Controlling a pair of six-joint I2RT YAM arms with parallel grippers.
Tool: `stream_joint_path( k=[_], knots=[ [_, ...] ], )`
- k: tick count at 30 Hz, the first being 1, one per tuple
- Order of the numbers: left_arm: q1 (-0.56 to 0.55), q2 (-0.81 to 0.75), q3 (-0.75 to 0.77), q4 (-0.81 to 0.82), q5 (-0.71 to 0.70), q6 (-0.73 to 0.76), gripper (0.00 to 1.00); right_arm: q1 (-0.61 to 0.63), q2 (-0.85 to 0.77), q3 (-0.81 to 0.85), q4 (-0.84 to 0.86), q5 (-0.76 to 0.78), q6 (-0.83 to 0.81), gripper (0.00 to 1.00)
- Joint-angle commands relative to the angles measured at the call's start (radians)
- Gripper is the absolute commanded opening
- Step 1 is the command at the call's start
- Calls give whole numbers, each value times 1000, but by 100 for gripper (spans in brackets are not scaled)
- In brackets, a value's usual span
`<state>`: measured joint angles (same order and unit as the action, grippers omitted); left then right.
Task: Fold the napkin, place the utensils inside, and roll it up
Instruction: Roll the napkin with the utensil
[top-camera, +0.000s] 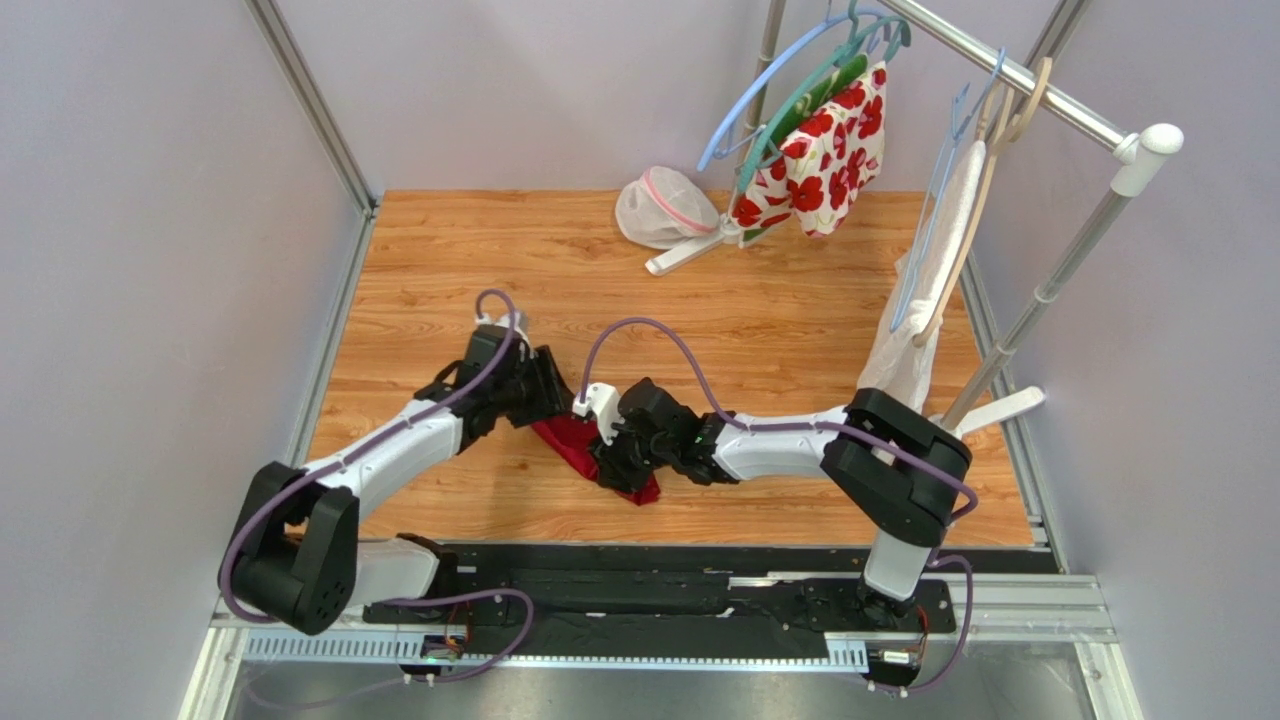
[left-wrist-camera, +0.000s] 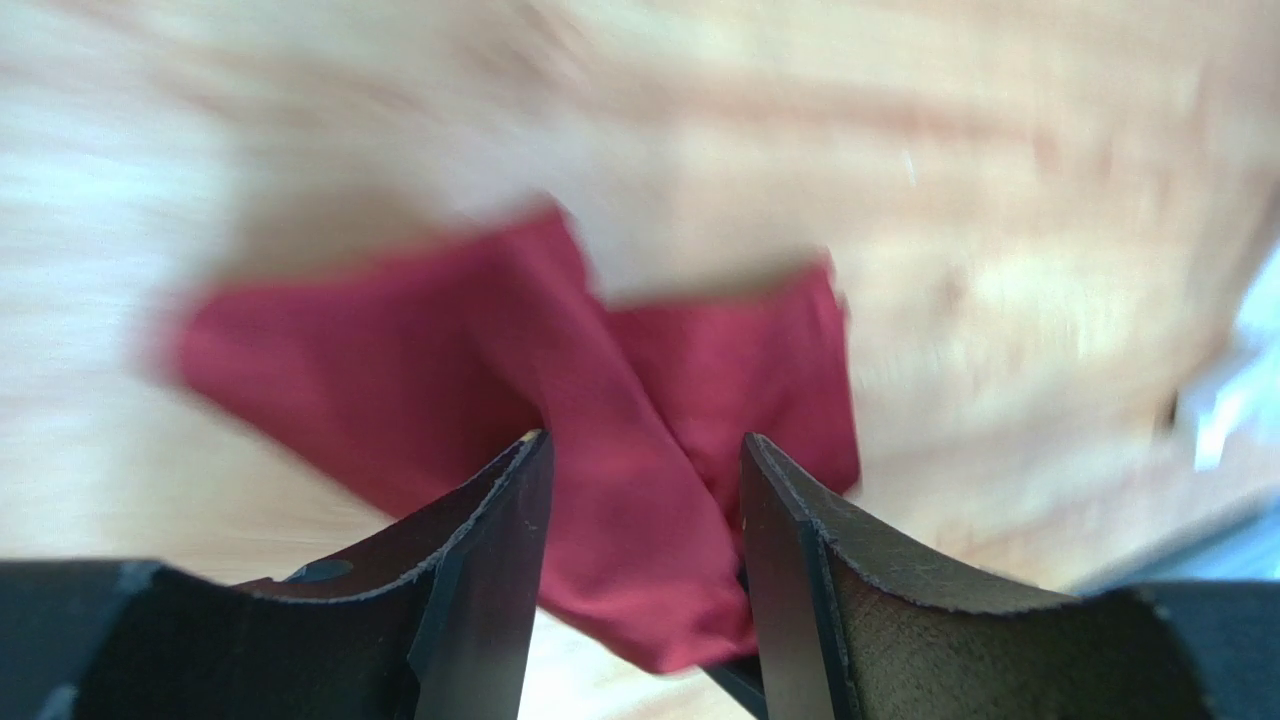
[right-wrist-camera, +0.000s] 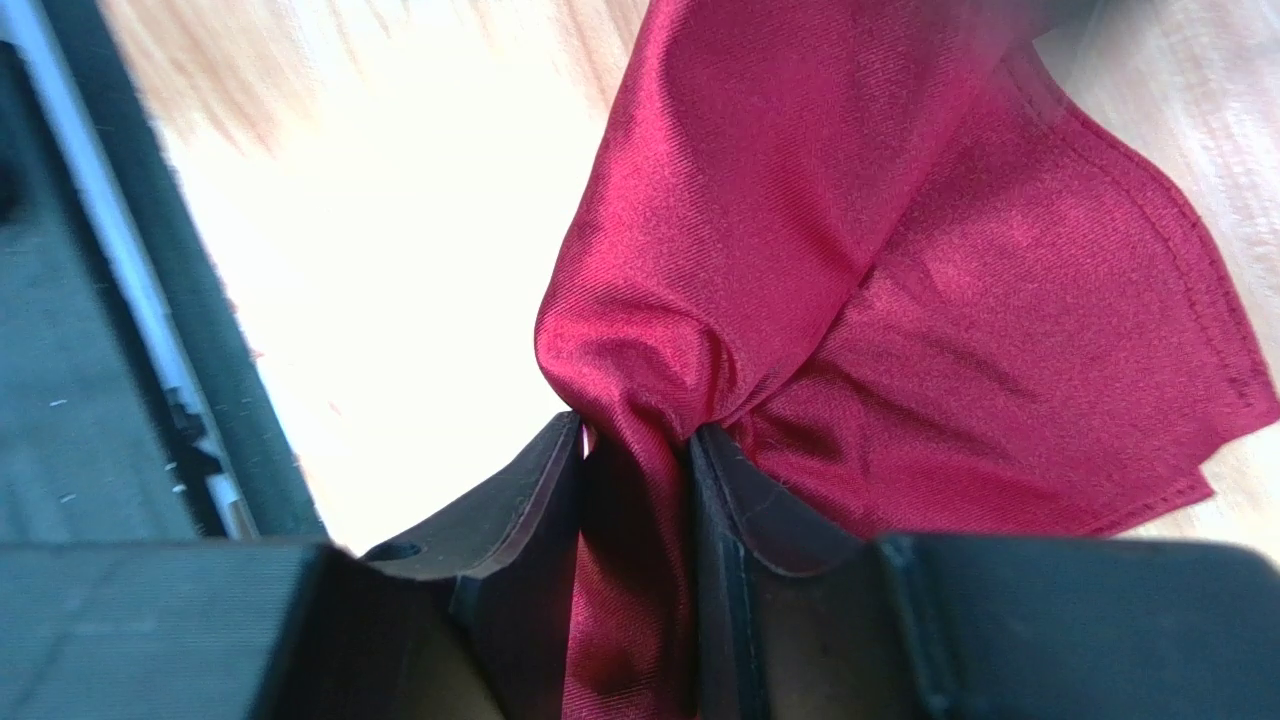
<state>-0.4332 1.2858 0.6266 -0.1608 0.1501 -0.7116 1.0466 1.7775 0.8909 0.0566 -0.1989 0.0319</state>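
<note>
Right wrist: right gripper (right-wrist-camera: 639, 450) pinches glossy crimson napkin (right-wrist-camera: 932, 300) into bunched pleats; left gripper (left-wrist-camera: 646, 458) straddles a fold, grip unclear.

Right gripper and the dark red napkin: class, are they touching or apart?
Touching. In the right wrist view the right gripper has the napkin bunched and pinched between its fingers, with cloth against both inner faces.

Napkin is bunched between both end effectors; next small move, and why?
Probably draw the right end effector toward its own side: it pinches a gathered fold of the napkin, while the left end effector stands open over another fold, so pulling might spread the cloth.
</note>
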Motion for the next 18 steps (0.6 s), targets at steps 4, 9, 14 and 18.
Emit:
stream_joint_path(
  k=[4,9,14,18],
  knots=[
    [143,-176,-50,-94,-112,0,58,-80,111,-136,-140,-298,53,29],
    [157,-237,-96,-62,-97,40,62,-160,129,-127,-139,-424,39,28],
    [203,-184,-128,39,3,35,63,-233,169,-95,-178,-531,0,27],
    [217,-109,-122,81,78,54,63,-279,215,-41,-247,-621,-12,26]
  ],
)
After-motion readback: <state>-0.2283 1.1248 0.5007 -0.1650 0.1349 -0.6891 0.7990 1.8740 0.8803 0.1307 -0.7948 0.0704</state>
